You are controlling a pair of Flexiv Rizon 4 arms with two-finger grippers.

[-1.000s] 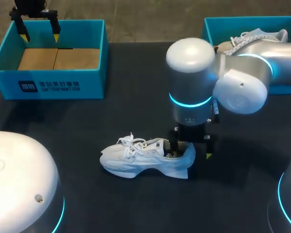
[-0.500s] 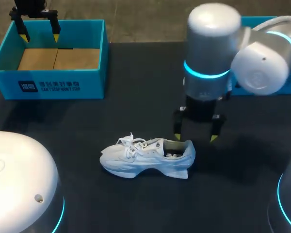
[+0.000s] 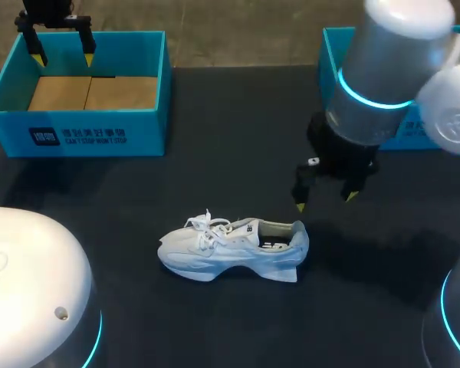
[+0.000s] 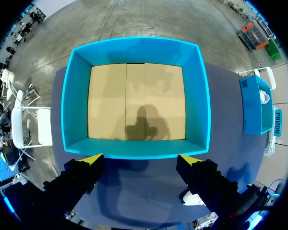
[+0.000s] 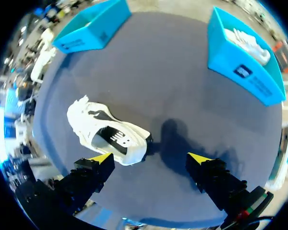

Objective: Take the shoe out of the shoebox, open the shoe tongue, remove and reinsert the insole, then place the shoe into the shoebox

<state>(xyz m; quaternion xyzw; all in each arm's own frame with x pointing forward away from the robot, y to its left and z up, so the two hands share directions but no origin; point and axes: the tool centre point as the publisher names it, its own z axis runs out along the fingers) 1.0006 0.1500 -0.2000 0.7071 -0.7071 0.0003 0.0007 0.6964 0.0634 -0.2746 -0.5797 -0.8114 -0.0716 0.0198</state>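
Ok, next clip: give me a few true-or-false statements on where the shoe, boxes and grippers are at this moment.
1. The shoe lies on the table, outside both boxes. True.
2. The right gripper is shut on the shoe's heel. False: it is open and raised clear of the shoe.
3. The left box has nothing in it. True: only its bare cardboard floor shows.
4. The left gripper holds an insole. False: it is open and empty, by the left box.
5. The right box holds a second shoe. True.
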